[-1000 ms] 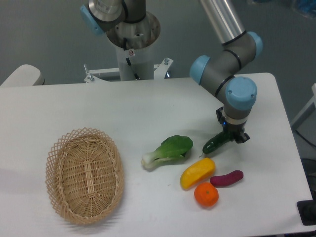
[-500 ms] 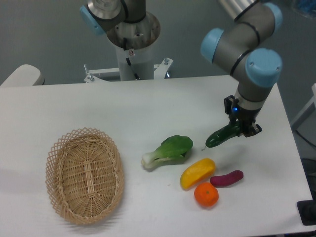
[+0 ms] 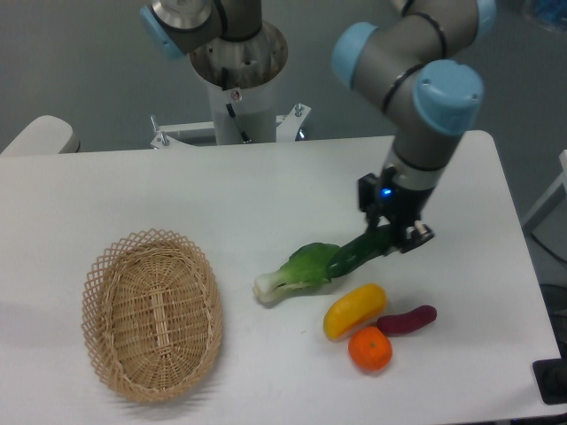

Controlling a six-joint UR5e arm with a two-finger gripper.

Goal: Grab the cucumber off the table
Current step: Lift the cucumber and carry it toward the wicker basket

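The dark green cucumber (image 3: 359, 251) hangs tilted above the white table (image 3: 266, 195), its lower left end over the bok choy's leaf. My gripper (image 3: 390, 235) is shut on the cucumber's upper right end. The arm reaches down from the upper right. The fingertips are partly hidden behind the gripper body.
A light-green bok choy (image 3: 297, 271) lies just left of the cucumber. Below are a yellow fruit (image 3: 353, 310), an orange (image 3: 369, 349) and a purple sweet potato (image 3: 407, 320). A wicker basket (image 3: 152, 313) sits at the left. The robot base (image 3: 237, 80) stands at the back.
The gripper has lifted the cucumber off the table, first up and to the right, and has now carried it left toward the bok choy. Other items have not moved.
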